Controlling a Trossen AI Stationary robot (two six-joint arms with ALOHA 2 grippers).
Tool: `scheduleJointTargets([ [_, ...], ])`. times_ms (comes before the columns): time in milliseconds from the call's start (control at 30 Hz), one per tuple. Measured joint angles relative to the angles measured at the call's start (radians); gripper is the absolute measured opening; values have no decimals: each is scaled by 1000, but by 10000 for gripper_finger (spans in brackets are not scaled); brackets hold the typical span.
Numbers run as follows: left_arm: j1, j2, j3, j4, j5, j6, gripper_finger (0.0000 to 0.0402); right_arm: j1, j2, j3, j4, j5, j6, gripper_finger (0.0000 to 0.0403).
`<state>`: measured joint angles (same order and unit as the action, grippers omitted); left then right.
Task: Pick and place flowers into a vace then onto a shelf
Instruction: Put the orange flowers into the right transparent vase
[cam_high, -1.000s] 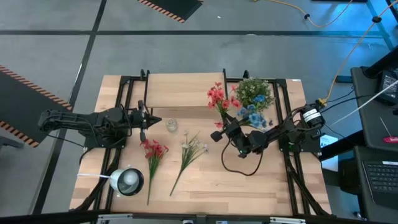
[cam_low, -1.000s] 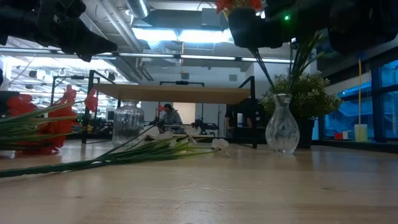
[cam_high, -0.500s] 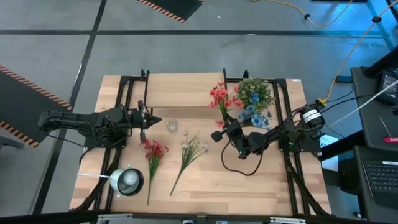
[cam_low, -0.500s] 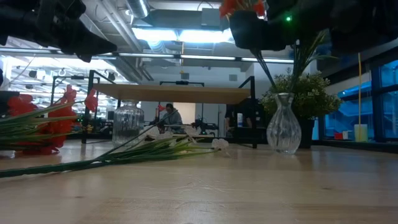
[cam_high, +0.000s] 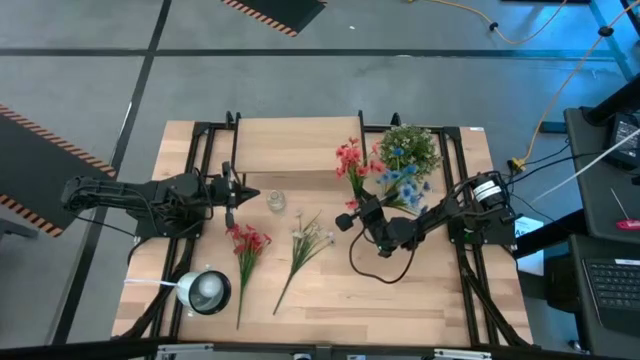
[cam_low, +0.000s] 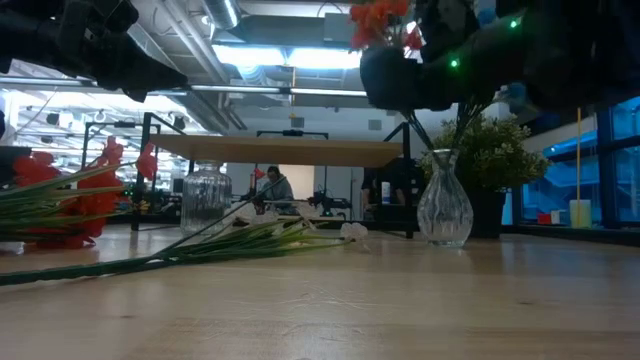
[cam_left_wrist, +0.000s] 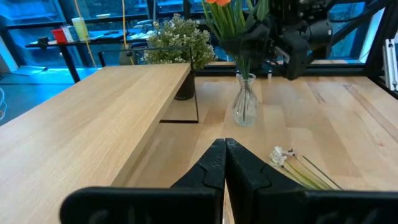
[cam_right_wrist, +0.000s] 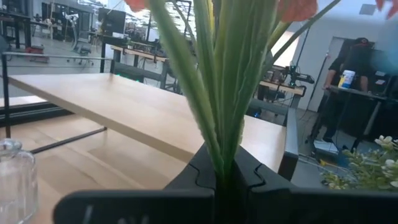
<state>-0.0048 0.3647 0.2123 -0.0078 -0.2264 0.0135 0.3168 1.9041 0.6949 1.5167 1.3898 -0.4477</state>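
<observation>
Gripping red and blue flower stems (cam_right_wrist: 214, 118), right gripper (cam_high: 368, 205) hovers above glass vase (cam_low: 444, 205); left gripper (cam_high: 240, 192) closed, idle beside shelf (cam_high: 290, 145). Two sprigs (cam_high: 305, 245) lie on wooden tabletop (cam_high: 400, 300).

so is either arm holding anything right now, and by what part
The right end effector is shut on the green stems of the flowers, partway down, above the glass vase. The left end effector is shut on nothing.
</observation>
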Motion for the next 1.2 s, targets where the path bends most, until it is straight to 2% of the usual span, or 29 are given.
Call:
scheduleJointTargets([
  [267,0,0,0,0,0,0,4,1,2,-1,-1,-12,-2,12],
  [700,0,0,0,0,0,0,4,1,0,-2,0,-30,-8,95],
  [900,0,0,0,0,0,0,4,20,-1,21,5,-26,-98,141],
  [1200,0,0,0,0,0,0,4,49,-2,89,5,125,-220,200],
])
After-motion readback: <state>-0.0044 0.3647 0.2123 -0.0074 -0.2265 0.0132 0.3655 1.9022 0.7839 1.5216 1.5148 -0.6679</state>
